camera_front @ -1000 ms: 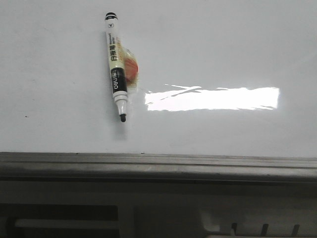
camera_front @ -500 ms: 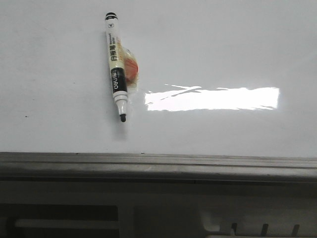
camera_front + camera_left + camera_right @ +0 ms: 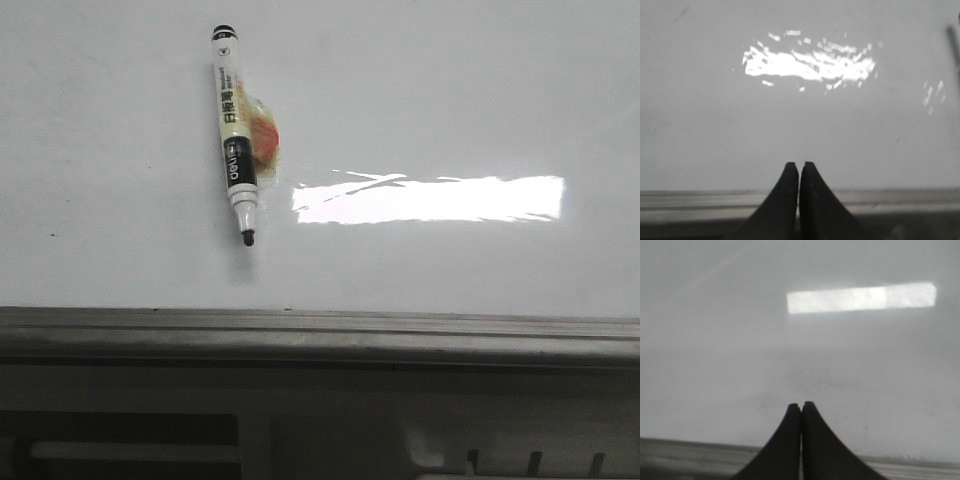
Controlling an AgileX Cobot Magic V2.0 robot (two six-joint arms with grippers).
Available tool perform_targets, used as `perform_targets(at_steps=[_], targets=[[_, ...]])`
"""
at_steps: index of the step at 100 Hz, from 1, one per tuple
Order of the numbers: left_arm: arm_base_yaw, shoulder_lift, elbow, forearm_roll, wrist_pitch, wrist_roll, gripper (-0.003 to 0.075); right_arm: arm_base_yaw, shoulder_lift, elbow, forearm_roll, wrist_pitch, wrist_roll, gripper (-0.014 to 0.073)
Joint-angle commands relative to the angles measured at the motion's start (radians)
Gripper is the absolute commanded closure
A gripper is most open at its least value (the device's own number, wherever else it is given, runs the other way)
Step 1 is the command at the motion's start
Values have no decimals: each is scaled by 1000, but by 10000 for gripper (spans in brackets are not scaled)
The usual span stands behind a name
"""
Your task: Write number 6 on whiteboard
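Observation:
The whiteboard (image 3: 450, 100) lies flat and glossy white, with a grey metal edge rail (image 3: 320, 330) along its near side and a bright glare patch. No number 6 shows on it. A cream-and-black marker pen (image 3: 233, 150) lies uncapped on the board at the left, tip toward the rail, with a small orange thing (image 3: 265, 140) beside it. My left gripper (image 3: 799, 165) is shut and empty over the board's near edge. My right gripper (image 3: 801, 405) is shut and empty, also over the near edge. Neither gripper shows in the front view.
Below the rail in the front view is a grey slotted panel (image 3: 400, 440). A dark thin bar (image 3: 954, 47) shows at the edge of the left wrist view. The board surface also fills the right wrist view (image 3: 715, 340).

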Motion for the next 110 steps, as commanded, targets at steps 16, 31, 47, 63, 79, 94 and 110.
perform_targets(at_steps=[16, 31, 47, 63, 79, 94, 110], targets=[[3, -31, 45, -349, -212, -5, 739, -5, -19, 27, 145, -279, -2, 665], [3, -31, 38, -506, -204, -5, 739, -5, -19, 19, 341, -327, 0, 665], [3, -18, -66, -431, -116, -3, 739, -5, -11, -93, 361, -262, 0, 665], [3, 86, -248, -240, 51, -3, 739, -3, 60, -264, 219, -90, 0, 665], [3, 270, -405, -95, 191, 60, 739, -3, 188, -392, 219, 71, -1, 665], [3, 444, -486, -128, 283, 108, 671, -3, 267, -478, 219, 209, -1, 664], [-1, 595, -502, -358, 345, 187, 400, -3, 293, -521, 219, 259, -17, 496]])
